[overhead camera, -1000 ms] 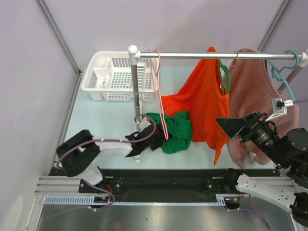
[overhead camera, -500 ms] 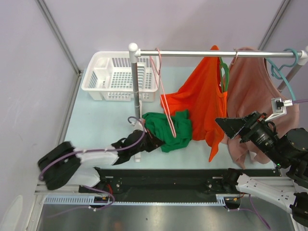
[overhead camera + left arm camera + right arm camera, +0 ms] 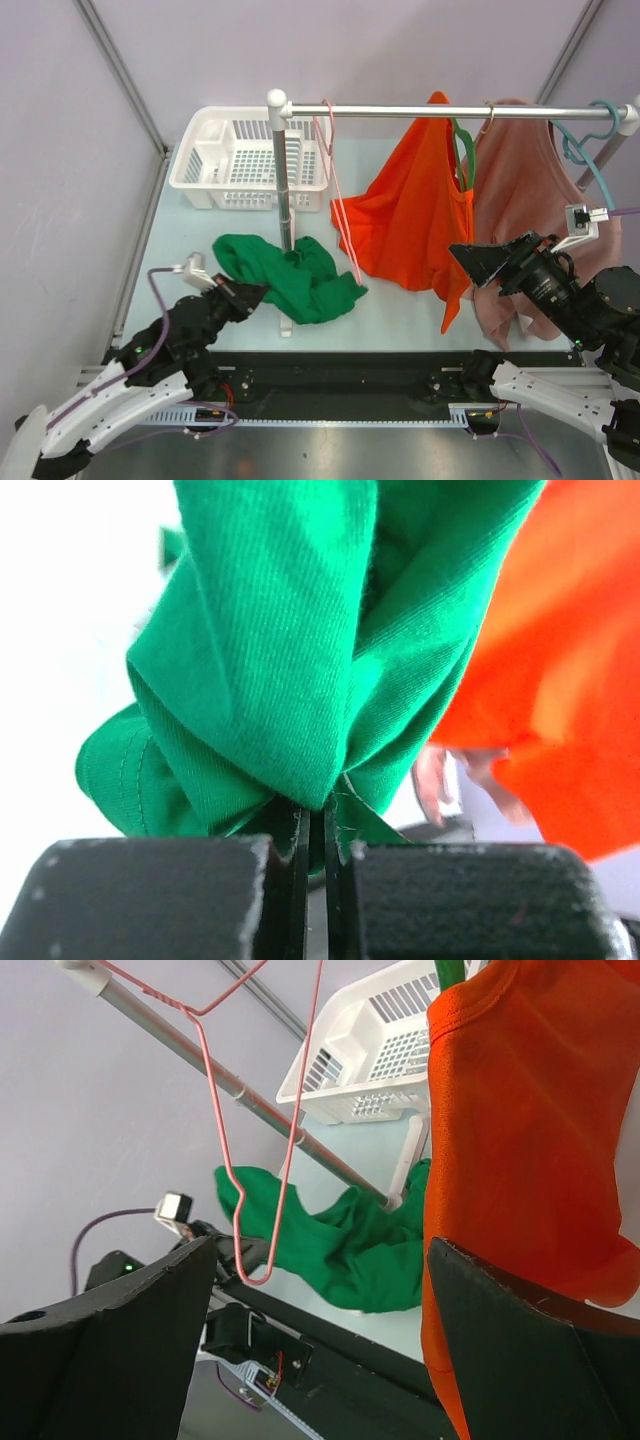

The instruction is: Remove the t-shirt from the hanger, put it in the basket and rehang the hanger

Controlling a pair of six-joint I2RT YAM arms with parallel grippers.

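The green t-shirt (image 3: 290,280) lies bunched on the table (image 3: 190,240), free of the pink wire hanger (image 3: 340,200) on the rail (image 3: 400,113) — removal looks done. The left gripper (image 3: 312,830) pinches its fabric; the right gripper (image 3: 320,1250) hangs spread wide, empty — only release is left.

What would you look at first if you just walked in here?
The bright green t-shirt jumps out: it is heaped on the table in front of the rack, with one fold pinched in the left hand. To the right of it, an orange shirt and a pink shirt hang from the silver rail, next to a bare pink wire hanger.
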